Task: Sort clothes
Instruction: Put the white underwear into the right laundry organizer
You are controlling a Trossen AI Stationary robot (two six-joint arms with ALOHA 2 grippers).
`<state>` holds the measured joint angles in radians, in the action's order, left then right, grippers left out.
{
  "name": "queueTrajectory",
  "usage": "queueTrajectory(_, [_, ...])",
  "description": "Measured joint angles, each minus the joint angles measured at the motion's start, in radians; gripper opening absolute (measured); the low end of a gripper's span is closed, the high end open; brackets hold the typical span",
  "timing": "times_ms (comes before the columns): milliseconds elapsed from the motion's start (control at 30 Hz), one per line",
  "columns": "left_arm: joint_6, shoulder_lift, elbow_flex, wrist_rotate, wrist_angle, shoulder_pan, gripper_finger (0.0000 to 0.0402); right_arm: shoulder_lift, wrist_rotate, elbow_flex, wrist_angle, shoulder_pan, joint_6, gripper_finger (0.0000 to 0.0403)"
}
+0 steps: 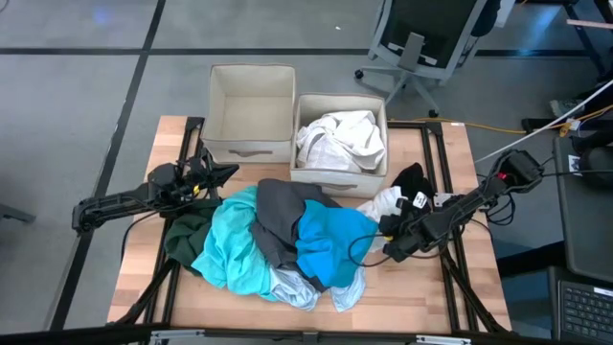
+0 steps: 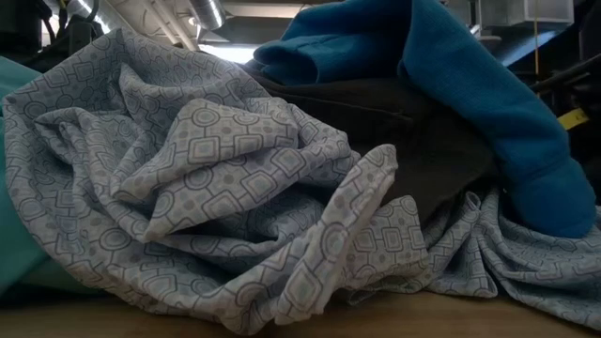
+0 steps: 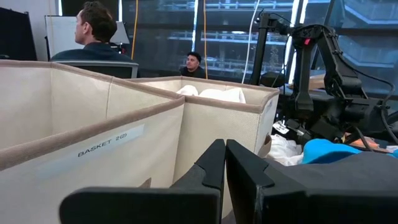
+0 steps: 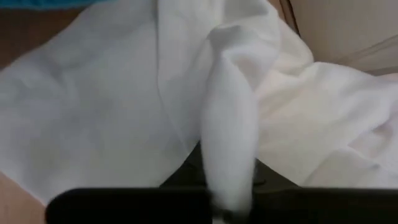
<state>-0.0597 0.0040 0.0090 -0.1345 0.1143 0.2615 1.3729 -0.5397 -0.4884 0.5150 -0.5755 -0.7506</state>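
Observation:
A pile of clothes lies mid-table: dark green (image 1: pixel 187 235), turquoise (image 1: pixel 230 244), dark grey (image 1: pixel 278 206), bright blue (image 1: pixel 330 244) and patterned pale blue-grey (image 2: pixel 235 188). A white garment (image 1: pixel 386 201) and a black one (image 1: pixel 412 177) lie on the table right of the pile. My right gripper (image 1: pixel 388 226) is down at the white garment and shut on it (image 4: pixel 227 199). My left gripper (image 1: pixel 228 172) is shut and empty, level, just left of the pile and near the left box; it also shows in the left wrist view (image 3: pixel 224 163). My right gripper pinches a raised fold of the white garment (image 4: pixel 229 130) between its two fingers, several layers bunched into a ridge. The fingers come low, slanting from the table's near right side. The rest of the garment spreads out slack on the table around the fold.
Two beige fabric boxes stand at the far edge: the left one (image 1: pixel 251 105) is empty, the right one (image 1: pixel 343 171) holds white clothes (image 1: pixel 340 139). Bare wood shows at the near right corner (image 1: pixel 421 287). People sit in the room beyond the table (image 3: pixel 93 31).

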Motion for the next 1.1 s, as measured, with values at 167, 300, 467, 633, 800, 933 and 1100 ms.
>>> queueTrajectory(167, [0.000,0.000,0.000,0.000,0.000,0.000,0.0006,0.002,0.022,-0.085,0.143,0.000,-0.001,0.0030])
queueTrajectory(300, [0.000,0.000,0.000,0.000,0.000,0.000,0.0006,0.002,0.025,-0.162,0.261,0.000,-0.002,0.0013])
queueTrajectory(467, [0.000,0.000,0.000,0.000,0.000,0.000,0.0006,0.001,0.017,-0.248,0.385,0.000,-0.004,0.0011])
queueTrajectory(633, [0.000,0.000,0.000,0.000,0.000,0.000,0.0006,0.001,0.018,-0.340,0.517,0.000,-0.012,0.0018])
queueTrajectory(800, [0.000,0.000,0.000,0.000,0.000,0.000,0.0006,-0.012,0.017,-0.444,0.640,0.000,-0.014,0.0011])
queueTrajectory(933, [0.000,0.000,0.000,0.000,0.000,0.000,0.0006,-0.042,-0.012,-0.516,0.727,0.000,-0.046,0.0014])
queueTrajectory(1100, [0.000,0.000,0.000,0.000,-0.001,0.000,0.0006,-0.087,-0.045,-0.606,0.811,0.000,-0.081,0.0011])
